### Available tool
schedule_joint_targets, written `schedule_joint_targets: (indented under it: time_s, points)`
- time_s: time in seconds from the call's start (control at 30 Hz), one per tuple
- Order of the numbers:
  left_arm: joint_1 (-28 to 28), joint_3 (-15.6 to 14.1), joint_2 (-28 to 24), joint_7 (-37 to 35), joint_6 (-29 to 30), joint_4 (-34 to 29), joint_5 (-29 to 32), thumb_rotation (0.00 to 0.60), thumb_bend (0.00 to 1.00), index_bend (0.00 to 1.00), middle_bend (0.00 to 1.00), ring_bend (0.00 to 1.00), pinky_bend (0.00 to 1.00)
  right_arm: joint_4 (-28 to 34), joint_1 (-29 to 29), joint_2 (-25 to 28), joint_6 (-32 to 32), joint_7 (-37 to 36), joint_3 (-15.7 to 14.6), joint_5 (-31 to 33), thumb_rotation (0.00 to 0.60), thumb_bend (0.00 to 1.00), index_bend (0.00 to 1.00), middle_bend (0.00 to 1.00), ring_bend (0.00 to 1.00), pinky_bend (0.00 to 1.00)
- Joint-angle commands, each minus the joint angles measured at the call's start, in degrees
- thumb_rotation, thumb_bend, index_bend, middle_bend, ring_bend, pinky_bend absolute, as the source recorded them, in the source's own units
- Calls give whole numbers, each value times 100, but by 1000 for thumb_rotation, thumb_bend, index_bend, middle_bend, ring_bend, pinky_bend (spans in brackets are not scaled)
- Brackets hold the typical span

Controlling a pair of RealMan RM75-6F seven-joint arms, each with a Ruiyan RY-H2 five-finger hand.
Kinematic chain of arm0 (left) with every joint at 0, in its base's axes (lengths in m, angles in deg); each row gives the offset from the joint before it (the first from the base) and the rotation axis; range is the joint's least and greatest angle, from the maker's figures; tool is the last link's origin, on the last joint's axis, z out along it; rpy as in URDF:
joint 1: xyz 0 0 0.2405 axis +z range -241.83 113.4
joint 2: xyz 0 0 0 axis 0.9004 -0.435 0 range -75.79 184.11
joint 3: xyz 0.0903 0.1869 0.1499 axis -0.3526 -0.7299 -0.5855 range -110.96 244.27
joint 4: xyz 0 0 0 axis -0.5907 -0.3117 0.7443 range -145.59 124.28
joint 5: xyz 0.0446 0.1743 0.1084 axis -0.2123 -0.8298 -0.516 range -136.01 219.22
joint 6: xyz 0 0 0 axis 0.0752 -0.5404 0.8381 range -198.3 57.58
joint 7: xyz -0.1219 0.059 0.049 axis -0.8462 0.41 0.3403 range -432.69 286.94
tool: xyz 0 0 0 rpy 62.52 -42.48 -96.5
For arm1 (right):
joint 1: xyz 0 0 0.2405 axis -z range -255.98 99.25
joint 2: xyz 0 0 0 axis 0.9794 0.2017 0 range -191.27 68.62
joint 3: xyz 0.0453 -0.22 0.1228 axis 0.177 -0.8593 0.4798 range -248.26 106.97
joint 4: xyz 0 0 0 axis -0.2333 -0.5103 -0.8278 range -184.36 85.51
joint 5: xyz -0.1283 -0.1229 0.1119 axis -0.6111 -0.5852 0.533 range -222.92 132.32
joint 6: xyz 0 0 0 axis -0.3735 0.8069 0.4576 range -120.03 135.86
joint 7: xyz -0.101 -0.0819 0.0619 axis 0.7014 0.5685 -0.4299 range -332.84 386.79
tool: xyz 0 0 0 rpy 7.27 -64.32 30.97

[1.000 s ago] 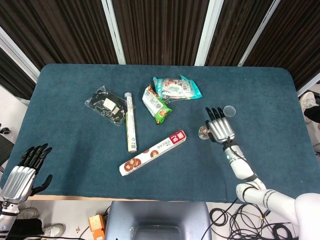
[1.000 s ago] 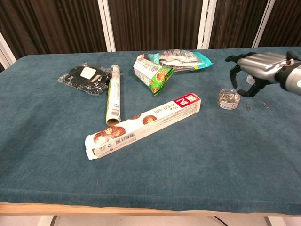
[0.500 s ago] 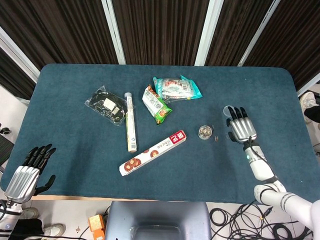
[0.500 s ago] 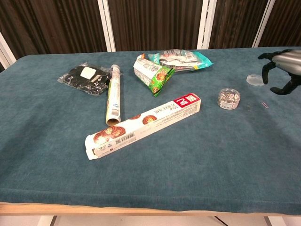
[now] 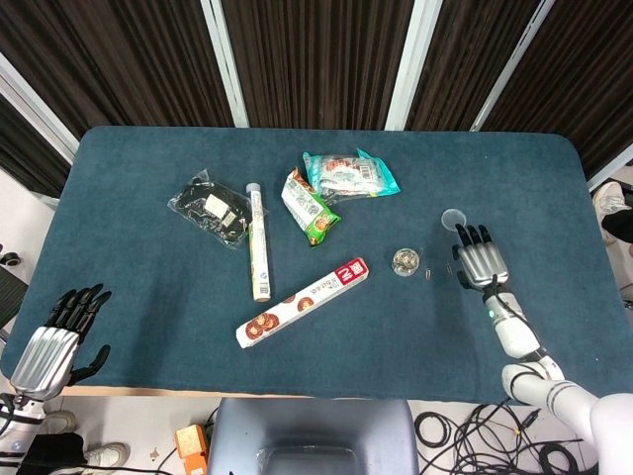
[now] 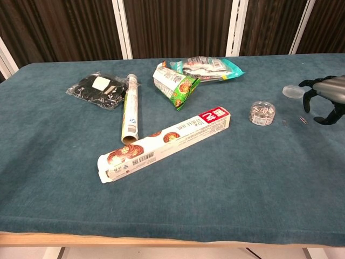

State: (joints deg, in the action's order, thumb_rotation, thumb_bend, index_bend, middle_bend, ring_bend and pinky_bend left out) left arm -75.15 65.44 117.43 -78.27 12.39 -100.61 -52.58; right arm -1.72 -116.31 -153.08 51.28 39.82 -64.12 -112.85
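Note:
My right hand (image 5: 481, 265) hovers low over the table's right part, fingers apart and slightly curved, holding nothing; the chest view catches it at the right edge (image 6: 326, 98). Just to its left stands a small clear round tub of metal clips (image 5: 404, 261) (image 6: 262, 113), uncovered. The tub's clear lid (image 5: 454, 219) (image 6: 291, 91) lies just beyond the hand. Two loose clips (image 5: 428, 272) (image 6: 303, 120) lie between tub and hand. My left hand (image 5: 54, 341) hangs off the table's near left corner, fingers spread and empty; only the head view shows it.
A long biscuit box (image 5: 302, 302) (image 6: 164, 143) lies diagonally mid-table. Beside it are a slim tube (image 5: 258, 242), a black bagged item (image 5: 210, 209), a green snack packet (image 5: 310, 206) and a teal packet (image 5: 351, 174). The blue cloth table (image 5: 554, 188) extends well beyond the right hand.
My right hand moved from over the clip tub to the right, uncovering the tub and lid, then drew slightly toward the near edge. The left hand barely shifted.

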Motion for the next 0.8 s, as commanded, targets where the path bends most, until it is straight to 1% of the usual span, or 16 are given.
schedule_joint_targets:
  time_s: [0.03, 0.8]
  points:
    - [5, -2, -8, -10, 12, -3, -6, 600, 394, 0, 0, 0, 46, -26, 8, -15, -32, -19, -18, -28, 600, 359, 432, 0, 0, 0]
    - [28, -2, -22, -72, 66, 12, -7, 600, 394, 0, 0, 0, 46, -36, -16, -174, -51, -9, 24, -163, 600, 359, 429, 0, 0, 0]
